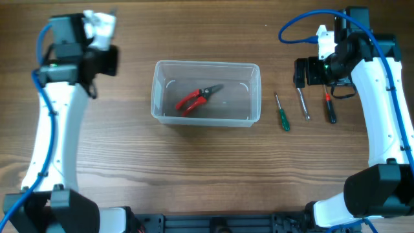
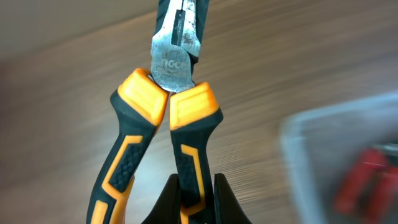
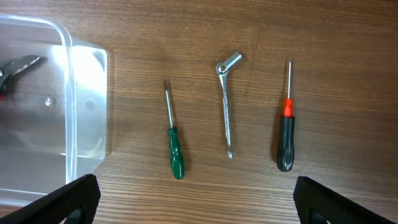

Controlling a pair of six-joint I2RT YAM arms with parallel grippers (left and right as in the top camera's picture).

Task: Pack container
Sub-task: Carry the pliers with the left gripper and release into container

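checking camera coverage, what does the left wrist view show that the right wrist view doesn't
Only left wrist: orange-and-black pliers, one handle clamped in the left gripper. Only right wrist: green screwdriver, metal socket wrench and black screwdriver lying apart from each other, with the right gripper open. Both: the wooden table and the container holding red-handled cutters, blurred in the left view.

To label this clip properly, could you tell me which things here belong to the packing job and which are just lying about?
Belongs to the job: container; red pliers inside it; orange-and-black pliers held by the left gripper; green screwdriver, metal wrench, black-and-red screwdriver, probably awaiting packing.
Just lying about: nothing that I can see.
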